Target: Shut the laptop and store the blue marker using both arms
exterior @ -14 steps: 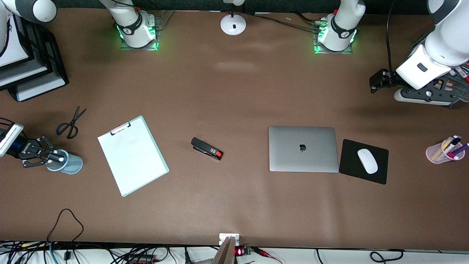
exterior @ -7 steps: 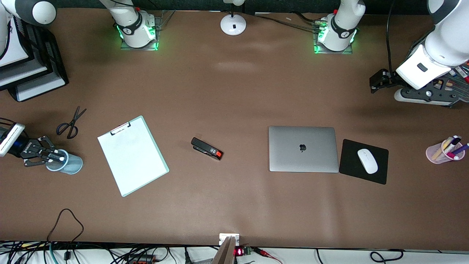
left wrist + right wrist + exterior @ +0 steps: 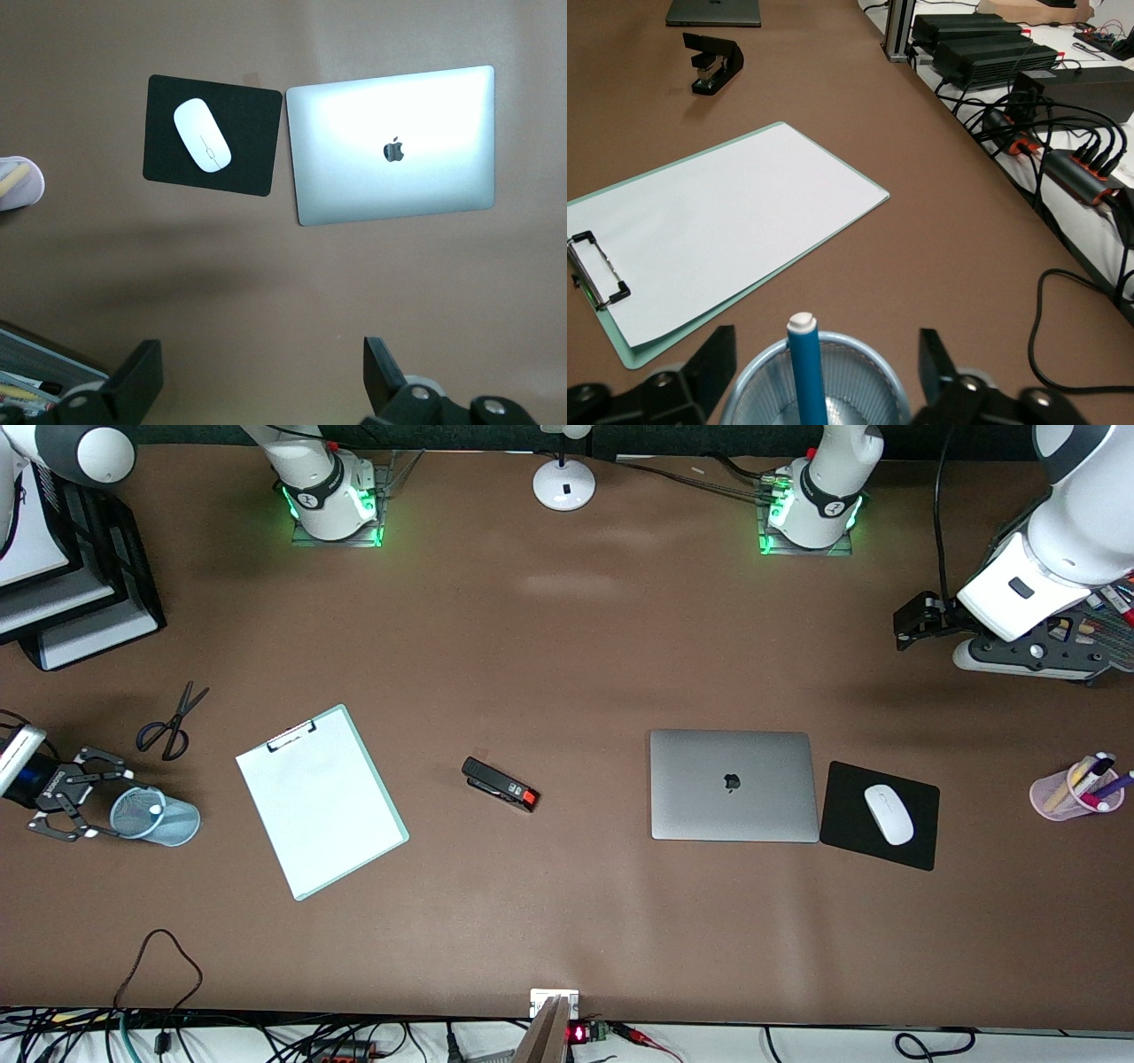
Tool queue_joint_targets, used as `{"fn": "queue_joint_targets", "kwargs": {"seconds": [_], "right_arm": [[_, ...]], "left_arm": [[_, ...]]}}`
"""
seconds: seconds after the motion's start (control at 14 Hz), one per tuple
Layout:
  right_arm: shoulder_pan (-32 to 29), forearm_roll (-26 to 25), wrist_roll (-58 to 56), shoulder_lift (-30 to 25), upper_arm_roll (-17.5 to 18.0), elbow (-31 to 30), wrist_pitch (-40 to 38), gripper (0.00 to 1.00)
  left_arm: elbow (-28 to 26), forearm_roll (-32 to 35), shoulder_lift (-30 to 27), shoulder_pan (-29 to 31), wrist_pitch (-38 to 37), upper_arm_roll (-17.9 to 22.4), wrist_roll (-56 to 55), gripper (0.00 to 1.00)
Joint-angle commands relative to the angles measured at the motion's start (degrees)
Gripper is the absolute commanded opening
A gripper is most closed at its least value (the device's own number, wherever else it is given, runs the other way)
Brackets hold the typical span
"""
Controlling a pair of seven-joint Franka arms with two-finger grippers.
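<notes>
Laptop (image 3: 733,785) lies shut on the counter (image 3: 567,921), lid down flat with its dark apple logo up, just beside the black mouse pad (image 3: 879,815) that carries the white mouse (image 3: 889,813). The blue marker (image 3: 806,370) stands upright in the blue mesh cup (image 3: 156,816) at the right arm's end of the counter, its white end up. My right pincer (image 3: 73,804) is released, its fingers (image 3: 695,376) spread wide on either side of the cup and gripping nothing. My left pincer (image 3: 263,376) is also spread and empty, waiting above bare counter at the left arm's end. Between cup and laptop lie a clipboard (image 3: 321,799) and a black stapler (image 3: 500,784); scissors (image 3: 172,721) lie near the cup.
</notes>
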Motion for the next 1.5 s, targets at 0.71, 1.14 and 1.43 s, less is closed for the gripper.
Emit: {"fn": "queue_joint_targets", "kwargs": {"seconds": [0.71, 1.14, 1.43], "right_arm": [[5.6, -15.0, 32.5, -7.8, 0.4, 15.3, -16.3, 1.0], [18.6, -27.2, 49.0, -13.3, 0.4, 15.3, -15.5, 1.0], [23.7, -31.0, 59.3, -13.4, 0.5, 14.7, -12.3, 1.0]], "left_arm": [[2.0, -1.2, 1.0, -0.2, -1.4, 0.1, -0.2, 1.0], [2.0, -1.2, 1.0, -0.1, -1.4, 0.1, -0.1, 1.0], [2.0, -1.2, 1.0, -0.1, -1.4, 0.1, -0.1, 1.0]]}}
